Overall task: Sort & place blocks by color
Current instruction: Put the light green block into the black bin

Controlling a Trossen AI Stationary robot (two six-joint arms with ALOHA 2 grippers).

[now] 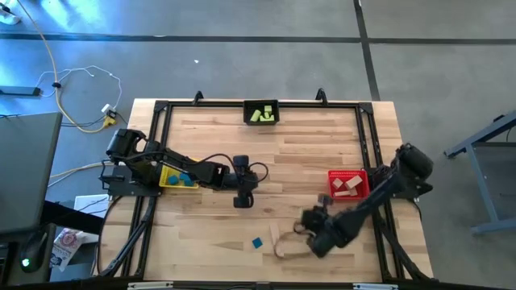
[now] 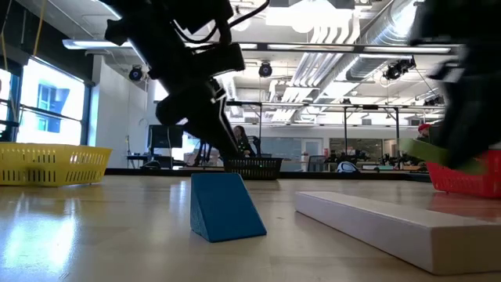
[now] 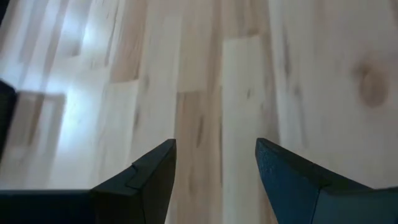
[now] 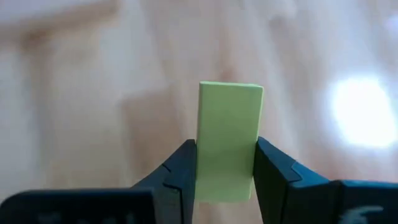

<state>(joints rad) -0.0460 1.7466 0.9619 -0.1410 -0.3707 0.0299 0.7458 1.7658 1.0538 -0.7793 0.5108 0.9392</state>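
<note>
My right gripper (image 4: 224, 171) is clamped on a lime green block (image 4: 229, 140), a short bar that sticks out forward past my 2 fingertips, with bare wood tabletop (image 4: 93, 93) beneath it. From above, that gripper (image 1: 305, 219) sits near the front edge of the table (image 1: 201, 234). Just beside it on the front side lies a plain light wood bar (image 1: 284, 247), and a little farther out toward my other arm lies a blue block (image 1: 257, 242), a small wedge standing flat on the wood. Behind my right gripper, touching nothing of mine, is the red bin (image 1: 347, 184) holding plain wood pieces.

My left gripper (image 3: 214, 168) is released, fingers about half open with nothing between them, only tabletop in front. It hangs over the middle of the table (image 1: 243, 196), well apart from the blue block. Under its arm is the yellow bin (image 1: 177, 178) with blue pieces inside. The black bin (image 1: 261, 113) at the far edge holds lime green pieces.

I can read no brand, label or writing on any block or bin.
</note>
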